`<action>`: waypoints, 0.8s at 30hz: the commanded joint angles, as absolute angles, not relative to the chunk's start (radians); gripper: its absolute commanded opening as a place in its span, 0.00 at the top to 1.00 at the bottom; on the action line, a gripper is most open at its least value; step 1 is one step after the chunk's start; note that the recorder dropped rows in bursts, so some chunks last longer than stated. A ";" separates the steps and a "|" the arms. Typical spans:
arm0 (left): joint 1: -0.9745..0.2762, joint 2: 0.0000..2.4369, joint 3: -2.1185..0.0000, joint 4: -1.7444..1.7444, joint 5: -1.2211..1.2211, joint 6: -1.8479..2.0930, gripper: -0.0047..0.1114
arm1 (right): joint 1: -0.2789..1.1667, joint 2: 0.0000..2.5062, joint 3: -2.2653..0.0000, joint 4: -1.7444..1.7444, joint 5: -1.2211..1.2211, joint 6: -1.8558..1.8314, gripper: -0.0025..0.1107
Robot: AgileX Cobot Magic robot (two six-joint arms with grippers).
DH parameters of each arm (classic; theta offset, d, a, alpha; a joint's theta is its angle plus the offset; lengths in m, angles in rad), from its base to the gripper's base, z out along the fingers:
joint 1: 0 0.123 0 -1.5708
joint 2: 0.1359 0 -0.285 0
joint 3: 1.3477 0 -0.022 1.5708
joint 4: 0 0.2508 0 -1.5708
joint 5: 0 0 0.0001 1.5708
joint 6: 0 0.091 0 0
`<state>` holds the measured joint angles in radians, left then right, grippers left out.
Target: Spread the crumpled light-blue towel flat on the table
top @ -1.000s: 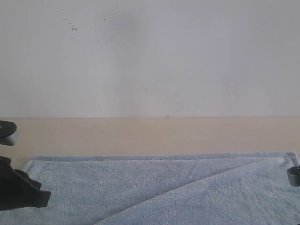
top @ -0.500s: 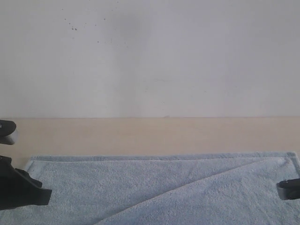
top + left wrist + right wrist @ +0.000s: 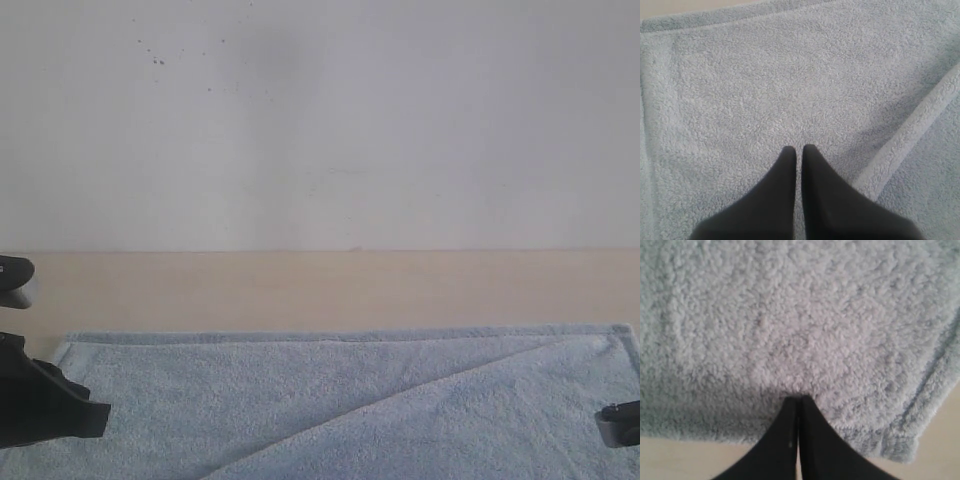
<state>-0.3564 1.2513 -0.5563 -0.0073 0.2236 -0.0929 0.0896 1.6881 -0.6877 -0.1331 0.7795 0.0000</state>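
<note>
The towel (image 3: 300, 400) lay on the table (image 3: 320, 290), its far hem straight and both far corners squared. It was not yet flat: 1 diagonal fold (image 3: 420, 395) crossed it, with a flap doubled over on my right side. My left gripper (image 3: 799, 148) had its jaws pressed together on nothing, above open pile, with the fold's ridge just beside it. My right gripper (image 3: 798, 400) was likewise closed and empty, tips at the pile near a towel corner; I could not tell whether they touched it. I judged the spreading nearly done, with 1 flap left to turn out. The next move called for opening 1 pair of jaws, pinching only the flap's free edge, and drawing it outward without dragging the layer beneath.
</note>
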 commanded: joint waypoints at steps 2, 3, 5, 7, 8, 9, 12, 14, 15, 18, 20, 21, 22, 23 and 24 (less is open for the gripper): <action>-0.361 1.245 -0.553 -0.019 0.208 -0.088 0.93 | 0.090 1.687 -0.687 -0.147 0.789 0.000 0.98; -0.361 1.245 -0.553 -0.019 0.208 -0.088 0.93 | 0.090 1.687 -0.687 -0.147 0.791 0.000 0.98; -0.361 1.245 -0.553 -0.019 0.208 -0.088 0.93 | 0.090 1.687 -0.687 -0.147 0.798 0.000 0.98; -0.361 1.245 -0.553 -0.019 0.208 -0.088 0.93 | 0.090 1.687 -0.687 -0.147 0.802 0.000 0.98; -0.361 1.245 -0.553 -0.019 0.208 -0.088 0.93 | 0.090 1.687 -0.687 -0.147 0.804 0.000 0.98; -0.361 1.245 -0.553 -0.019 0.208 -0.088 0.93 | 0.090 1.687 -0.684 -0.148 0.805 0.000 0.98; -0.361 1.245 -0.553 -0.019 0.208 -0.088 0.93 | 0.090 1.687 -0.656 -0.154 0.785 0.000 0.98; -0.361 1.245 -0.553 -0.019 0.208 -0.088 0.93 | 0.090 1.687 -0.632 -0.154 0.756 0.013 0.98; -0.361 1.245 -0.553 -0.019 0.208 -0.088 0.93 | 0.090 1.687 -0.628 -0.154 0.748 0.023 0.98; -0.361 1.245 -0.553 -0.019 0.208 -0.088 0.93 | 0.090 1.687 -0.620 -0.154 0.756 0.028 0.98; -0.361 1.245 -0.553 -0.019 0.208 -0.088 0.93 | 0.090 1.687 -0.618 -0.171 0.785 0.033 0.98; -0.361 1.245 -0.553 -0.019 0.208 -0.088 0.93 | 0.090 1.687 -0.618 -0.191 0.800 0.052 0.98; -0.361 1.245 -0.553 -0.019 0.208 -0.088 0.93 | 0.090 1.687 -0.618 -0.218 0.821 0.076 0.98; -0.361 1.245 -0.553 -0.019 0.208 -0.088 0.93 | 0.090 1.687 -0.618 -0.255 0.830 0.108 0.98; -0.361 1.245 -0.553 -0.019 0.208 -0.088 0.93 | 0.090 1.687 -0.618 -0.286 0.835 0.137 0.98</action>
